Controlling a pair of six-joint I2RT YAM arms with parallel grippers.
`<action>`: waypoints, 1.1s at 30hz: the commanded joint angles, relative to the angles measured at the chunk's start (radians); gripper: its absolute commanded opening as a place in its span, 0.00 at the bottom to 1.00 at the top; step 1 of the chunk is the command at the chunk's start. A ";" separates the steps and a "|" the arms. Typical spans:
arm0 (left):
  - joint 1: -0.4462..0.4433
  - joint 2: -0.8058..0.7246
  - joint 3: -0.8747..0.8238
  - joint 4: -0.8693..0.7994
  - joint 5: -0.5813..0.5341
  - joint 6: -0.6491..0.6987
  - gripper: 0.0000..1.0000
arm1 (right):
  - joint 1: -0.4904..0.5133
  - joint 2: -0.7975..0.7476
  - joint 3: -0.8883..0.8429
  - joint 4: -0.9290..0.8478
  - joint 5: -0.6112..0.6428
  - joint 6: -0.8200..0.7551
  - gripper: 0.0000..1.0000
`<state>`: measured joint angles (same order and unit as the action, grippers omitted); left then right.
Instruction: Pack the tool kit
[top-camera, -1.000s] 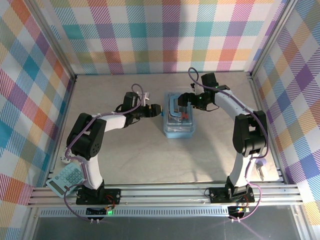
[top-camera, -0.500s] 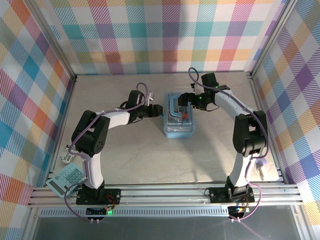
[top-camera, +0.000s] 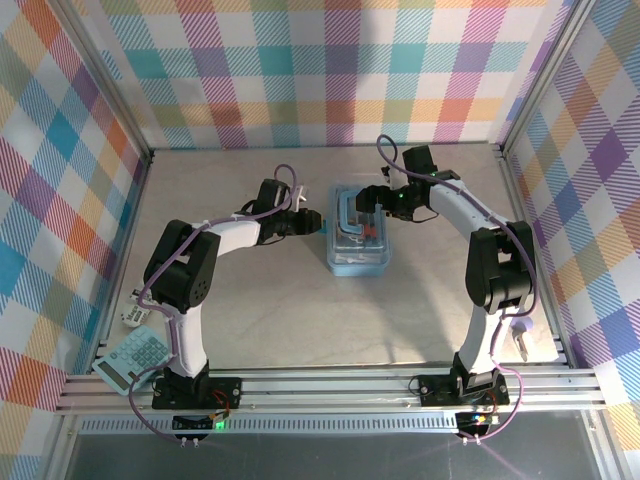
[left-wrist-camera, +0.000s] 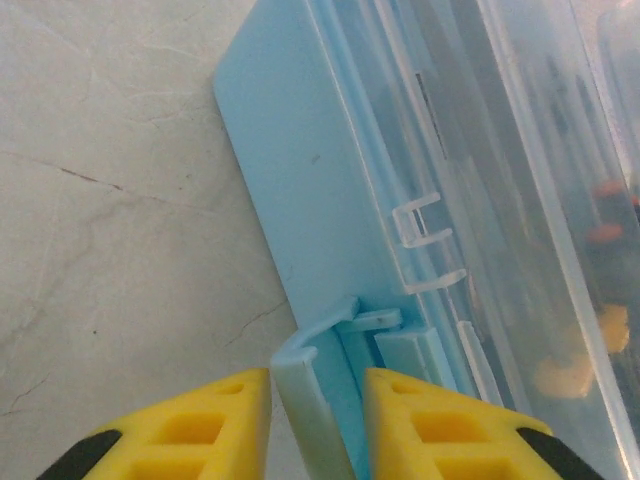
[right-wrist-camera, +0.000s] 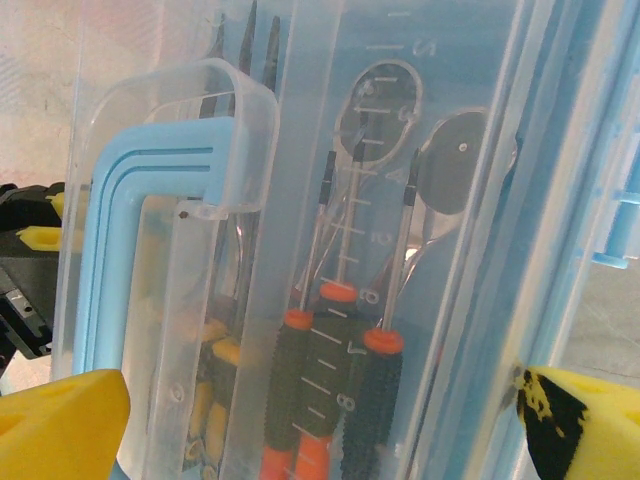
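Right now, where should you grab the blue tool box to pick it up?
Probably by the blue handle on top of the tool kit, coming from above: its long bar is narrow, so fingers can close across it.

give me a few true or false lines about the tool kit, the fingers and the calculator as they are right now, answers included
1. The clear lid of the tool kit is down over the screwdrivers. True.
2. The calculator lies right beside the tool kit at mid-table. False: it is at the near left corner, by the base of the left arm, well apart from the tool kit.
3. The left fingers sit on either side of the latch tab on the tool kit's side. True.
4. The right fingers are pinched together. False: they stand wide apart.
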<state>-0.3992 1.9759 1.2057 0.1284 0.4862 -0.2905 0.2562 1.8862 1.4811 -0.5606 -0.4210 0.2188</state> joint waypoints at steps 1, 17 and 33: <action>-0.003 0.003 0.031 -0.034 0.002 0.016 0.26 | -0.002 0.013 -0.009 0.007 -0.033 -0.018 0.99; 0.034 -0.065 0.032 -0.106 -0.014 0.031 0.16 | -0.002 0.011 -0.016 0.010 -0.033 -0.018 0.99; 0.036 -0.084 -0.023 0.048 0.092 -0.038 0.40 | -0.002 0.014 -0.016 0.004 -0.031 -0.021 0.99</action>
<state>-0.3706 1.9339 1.2045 0.1089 0.5247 -0.3031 0.2562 1.8862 1.4811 -0.5606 -0.4210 0.2188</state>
